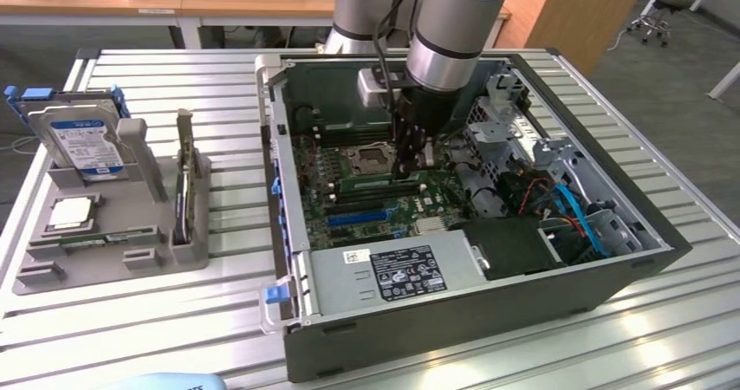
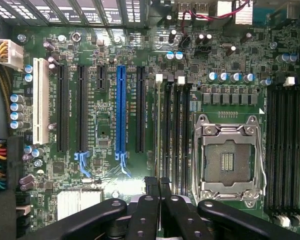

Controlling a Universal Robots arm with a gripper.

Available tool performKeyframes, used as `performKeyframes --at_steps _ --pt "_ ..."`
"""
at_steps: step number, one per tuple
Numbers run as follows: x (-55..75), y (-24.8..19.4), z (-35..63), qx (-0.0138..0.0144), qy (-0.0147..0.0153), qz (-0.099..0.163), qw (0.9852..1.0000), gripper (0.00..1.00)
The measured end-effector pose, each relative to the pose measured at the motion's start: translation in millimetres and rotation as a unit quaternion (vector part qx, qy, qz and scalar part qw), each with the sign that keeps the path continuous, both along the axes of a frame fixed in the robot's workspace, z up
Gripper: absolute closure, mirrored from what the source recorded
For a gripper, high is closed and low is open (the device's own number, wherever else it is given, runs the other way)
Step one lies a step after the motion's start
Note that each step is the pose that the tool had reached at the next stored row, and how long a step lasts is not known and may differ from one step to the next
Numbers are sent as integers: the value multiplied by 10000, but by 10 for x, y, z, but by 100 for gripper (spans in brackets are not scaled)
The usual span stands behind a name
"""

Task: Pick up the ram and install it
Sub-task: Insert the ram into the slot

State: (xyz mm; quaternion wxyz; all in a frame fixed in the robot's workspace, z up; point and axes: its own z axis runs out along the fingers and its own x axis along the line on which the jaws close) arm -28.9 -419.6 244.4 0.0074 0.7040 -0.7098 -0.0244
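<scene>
My gripper (image 1: 407, 166) is down inside the open computer case (image 1: 647, 234), over the memory slots (image 2: 174, 130) beside the empty processor socket (image 2: 230, 160). Its two black fingers (image 2: 151, 200) are shut, pressed together with no gap showing. A pale green ram (image 1: 373, 183) stands in a slot just beside the socket, running up to the fingertips. In the wrist view the slot in line with the fingers carries a thin edge-on strip (image 2: 162, 130). I cannot tell whether the fingers touch it. A second green stick (image 1: 104, 237) lies in the grey holder.
The grey holder (image 1: 151, 251) at the exterior view's left carries a hard drive with a blue label (image 1: 83, 143) and a square silver processor (image 1: 72, 214). Inside the case are the power supply (image 1: 399, 273), blue and orange cables (image 1: 573, 217), and a drive cage (image 1: 509, 117).
</scene>
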Motion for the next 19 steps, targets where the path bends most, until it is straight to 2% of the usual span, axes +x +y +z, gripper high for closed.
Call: performKeyframes --at_steps 19 --pt "-11 22 -35 2 -1 -9 10000 89"
